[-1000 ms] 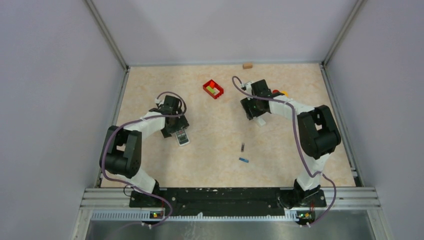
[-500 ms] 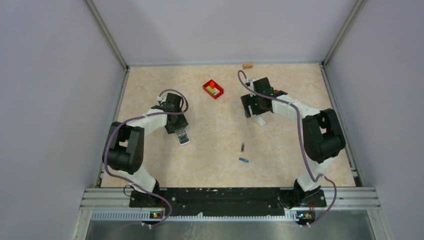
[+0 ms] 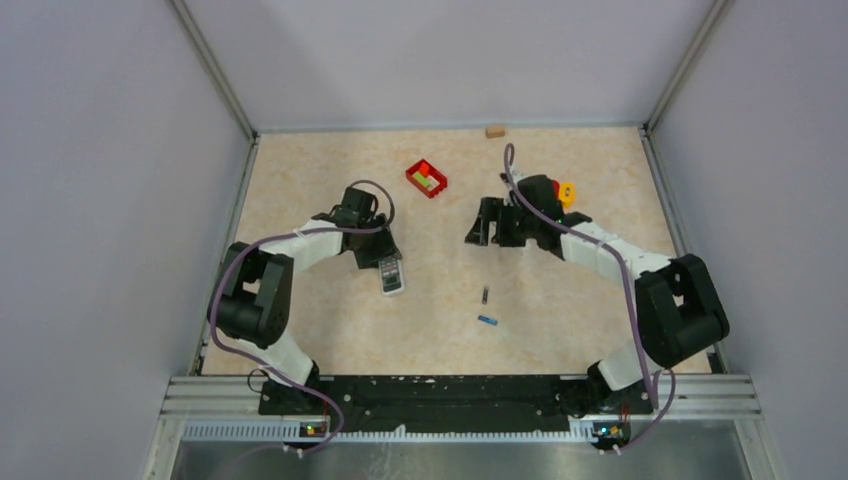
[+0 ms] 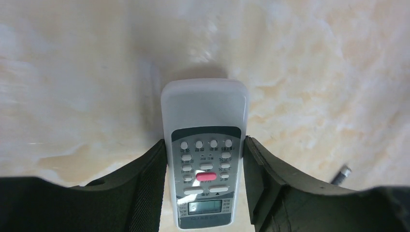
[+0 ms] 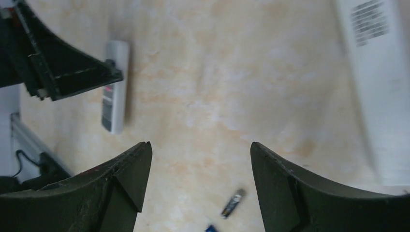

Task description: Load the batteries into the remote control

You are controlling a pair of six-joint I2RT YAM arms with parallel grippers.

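Toward the middle, left arm (image 3: 300,241) reaches inward, jaws clamping the remote (image 4: 205,159); right arm (image 3: 610,252) likewise, jaws apart

Remote control (image 3: 391,276) is held in left jaws, left of centre. First battery (image 3: 485,294) to its right, mid-table; second battery (image 3: 487,320) just nearer the near edge. Tray (image 3: 426,178) behind; block (image 3: 494,130) at far edge.
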